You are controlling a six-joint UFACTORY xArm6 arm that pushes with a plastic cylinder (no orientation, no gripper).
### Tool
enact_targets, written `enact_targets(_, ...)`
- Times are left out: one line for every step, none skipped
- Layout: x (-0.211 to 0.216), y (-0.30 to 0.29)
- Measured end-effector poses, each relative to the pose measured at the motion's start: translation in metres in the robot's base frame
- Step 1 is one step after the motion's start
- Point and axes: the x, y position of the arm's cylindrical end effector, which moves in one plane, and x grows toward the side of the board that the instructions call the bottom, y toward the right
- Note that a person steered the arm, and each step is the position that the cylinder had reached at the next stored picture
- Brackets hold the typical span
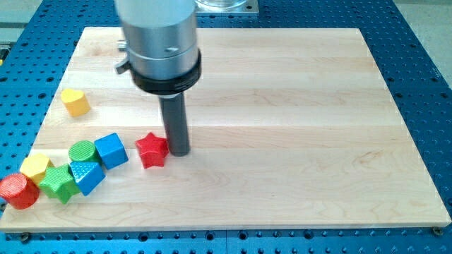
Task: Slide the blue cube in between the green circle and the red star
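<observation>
The blue cube [111, 150] lies on the wooden board at the view's lower left. The green circle [82, 151] touches its left side. The red star [152, 149] lies a short gap to the cube's right. My tip [179, 152] is down on the board, right against the red star's right side. The rod runs up to the grey arm body [161, 42] at the view's top.
A yellow heart-shaped block [75, 102] lies alone at the left. At the lower left corner sit a blue triangular block [86, 176], a green star [58, 183], a yellow block [35, 168] and a red cylinder [18, 191]. The wooden board [296, 127] rests on a blue perforated table.
</observation>
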Motion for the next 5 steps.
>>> enact_targets(0.013,-0.042)
enact_targets(0.005,-0.043)
enact_targets(-0.044,-0.049)
enact_targets(-0.031,-0.092)
enact_targets(-0.001,-0.093)
